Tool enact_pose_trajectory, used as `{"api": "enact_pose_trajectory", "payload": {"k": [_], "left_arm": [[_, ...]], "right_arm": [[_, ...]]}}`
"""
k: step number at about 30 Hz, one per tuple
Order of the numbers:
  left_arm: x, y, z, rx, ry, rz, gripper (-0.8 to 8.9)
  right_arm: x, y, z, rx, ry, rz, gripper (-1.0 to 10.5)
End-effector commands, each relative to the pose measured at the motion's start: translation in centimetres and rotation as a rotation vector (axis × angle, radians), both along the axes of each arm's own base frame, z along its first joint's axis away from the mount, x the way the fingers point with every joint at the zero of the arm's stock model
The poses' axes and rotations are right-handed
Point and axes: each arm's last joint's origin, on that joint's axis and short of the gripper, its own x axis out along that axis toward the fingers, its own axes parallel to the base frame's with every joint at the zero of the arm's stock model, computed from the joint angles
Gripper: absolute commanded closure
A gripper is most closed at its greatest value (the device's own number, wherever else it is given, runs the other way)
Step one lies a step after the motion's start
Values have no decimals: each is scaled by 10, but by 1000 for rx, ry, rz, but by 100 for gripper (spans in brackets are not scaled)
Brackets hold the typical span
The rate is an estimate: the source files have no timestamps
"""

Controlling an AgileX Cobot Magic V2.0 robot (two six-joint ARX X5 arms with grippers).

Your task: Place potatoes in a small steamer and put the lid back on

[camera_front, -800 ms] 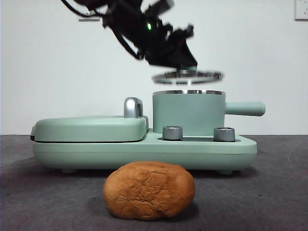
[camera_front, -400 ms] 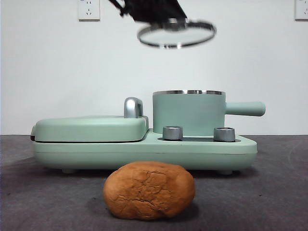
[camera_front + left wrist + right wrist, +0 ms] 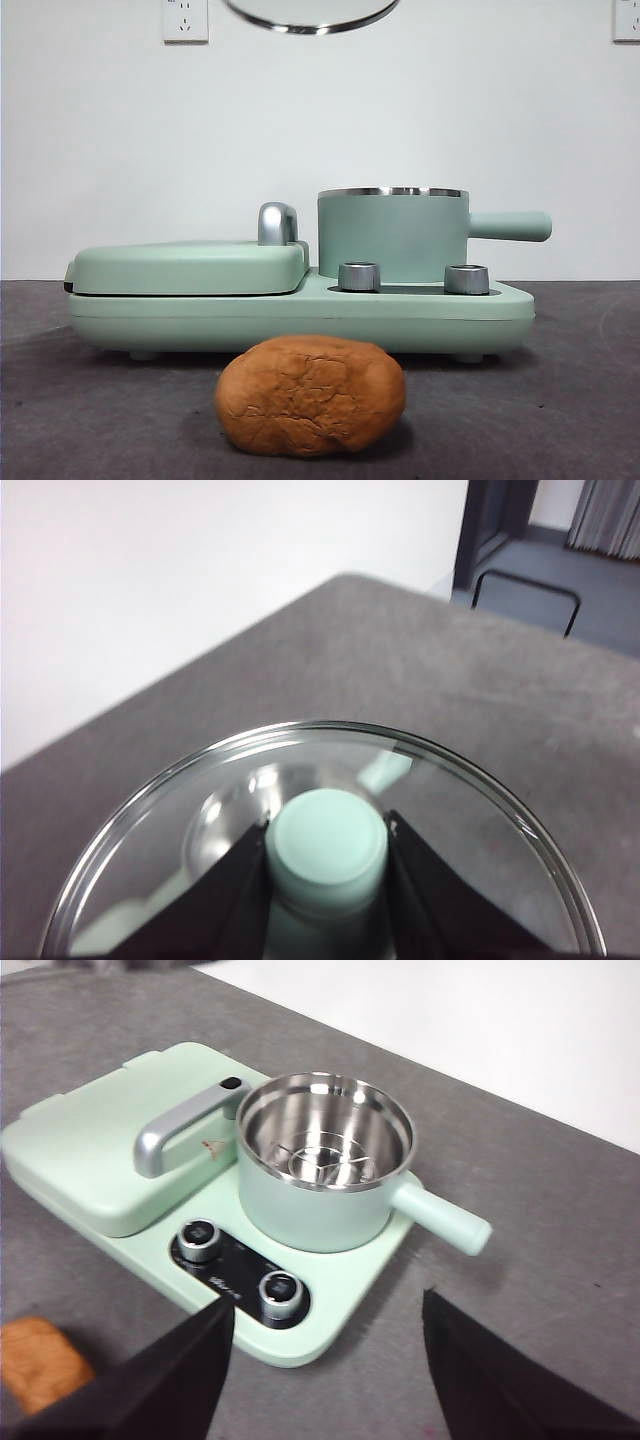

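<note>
While hoisted: I see the left gripper [image 3: 325, 855] clamped on the glass lid's [image 3: 311, 14] knob [image 3: 326, 845].
Right gripper [image 3: 325, 1360]: jaws apart, off to the side of the small steamer [image 3: 318, 1170].
Potato [image 3: 310, 395]: on the table [image 3: 560, 400], probably untouched.

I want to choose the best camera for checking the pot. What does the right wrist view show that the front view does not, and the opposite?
Only the right wrist view shows inside the small steamer: a steel rack, no food; also the open right gripper. Only the front view shows the lid high above and two wall sockets. Both show the potato on the table, the grill cover and two knobs.
</note>
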Motion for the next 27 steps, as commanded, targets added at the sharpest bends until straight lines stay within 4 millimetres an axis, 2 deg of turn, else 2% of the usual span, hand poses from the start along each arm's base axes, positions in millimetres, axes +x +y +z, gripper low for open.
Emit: {"api": "enact_pose_trajectory", "payload": {"k": [1,10,15,21,27], "left_arm": [[-14,11,5,-20,-39,31,800],[-62,53,-24,-53,25,152,799],[-89,74,-42,-92,58,238,799],[-115,94,-53,-59,92,357,800],[-127,102,-54,-27,111,392,800]], "right_arm": [[-1,1,5,29,-5,27,653],[1,5,4,29,15,67,653],[12,16,-2,39,89,180,653],[35,40,-17,-17,206,308,652],[54,76,-37,-132,264,473,652]]}}
